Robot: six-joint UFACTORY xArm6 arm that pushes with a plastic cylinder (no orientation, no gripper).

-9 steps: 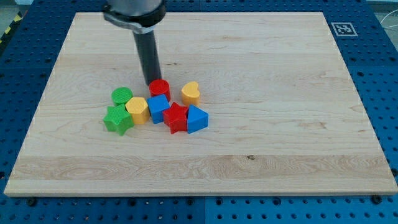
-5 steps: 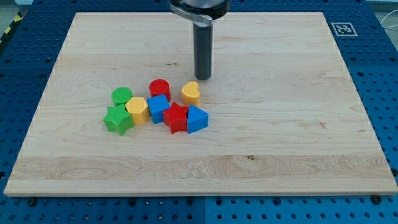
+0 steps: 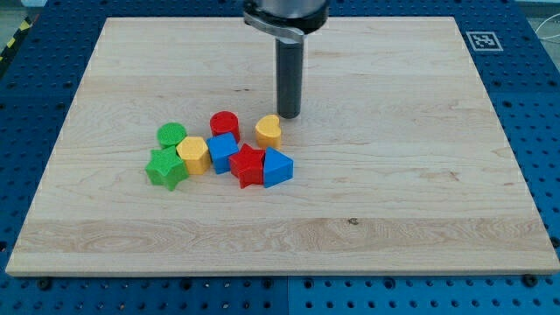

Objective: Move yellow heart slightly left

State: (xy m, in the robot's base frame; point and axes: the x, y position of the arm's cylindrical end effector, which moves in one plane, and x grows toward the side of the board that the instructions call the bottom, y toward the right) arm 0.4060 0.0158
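Note:
The yellow heart (image 3: pixel 269 131) lies on the wooden board (image 3: pixel 394 175), left of centre, at the upper right of a cluster of blocks. My tip (image 3: pixel 289 115) rests on the board just above and to the right of the yellow heart, very close to its upper right edge. The red cylinder (image 3: pixel 225 125) stands a short gap to the heart's left. The red star (image 3: pixel 248 165) and a blue block (image 3: pixel 276 166) lie just below the heart.
Another blue block (image 3: pixel 222 150), a yellow hexagon (image 3: pixel 192 154), a green cylinder (image 3: pixel 171 135) and a green star (image 3: pixel 165 168) fill the cluster's left side. A square marker tag (image 3: pixel 482 40) sits at the board's top right corner.
My tip moved from just above the red cylinder to the right, then slightly down and right, ending beside the yellow heart's upper right. No block has moved.

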